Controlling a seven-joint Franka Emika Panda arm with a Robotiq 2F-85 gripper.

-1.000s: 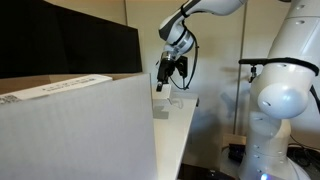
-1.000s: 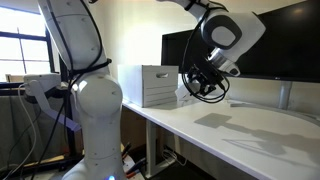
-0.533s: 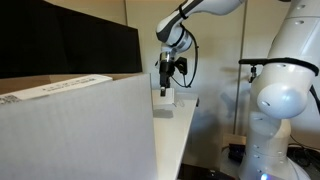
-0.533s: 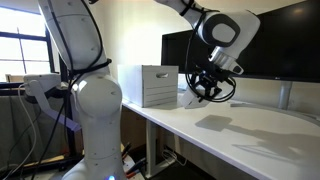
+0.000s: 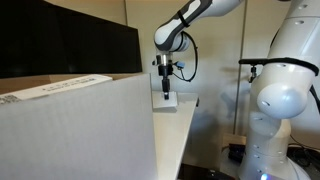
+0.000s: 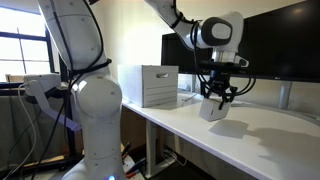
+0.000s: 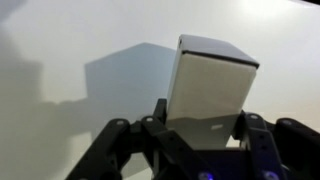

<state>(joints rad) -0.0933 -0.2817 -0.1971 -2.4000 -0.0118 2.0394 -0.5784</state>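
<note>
My gripper (image 7: 200, 112) is shut on a small white box (image 7: 210, 78), one finger on each of its sides. In both exterior views the box (image 6: 212, 109) (image 5: 167, 99) hangs from the gripper (image 6: 216, 97) (image 5: 166, 88) just above the white table (image 6: 270, 140). Its shadow falls on the tabletop beside it. The arm reaches down from above, the gripper pointing straight down.
A white carton (image 6: 150, 85) stands on the table's end, with a dark monitor (image 6: 285, 45) behind the table. A large cardboard box (image 5: 75, 130) fills the foreground in an exterior view. My own white robot body (image 5: 285, 100) (image 6: 85, 100) stands beside the table.
The arm has swung away from the white carton toward the middle of the table, carrying the white box with it; the gripper now points straight down. The grip has not changed.
</note>
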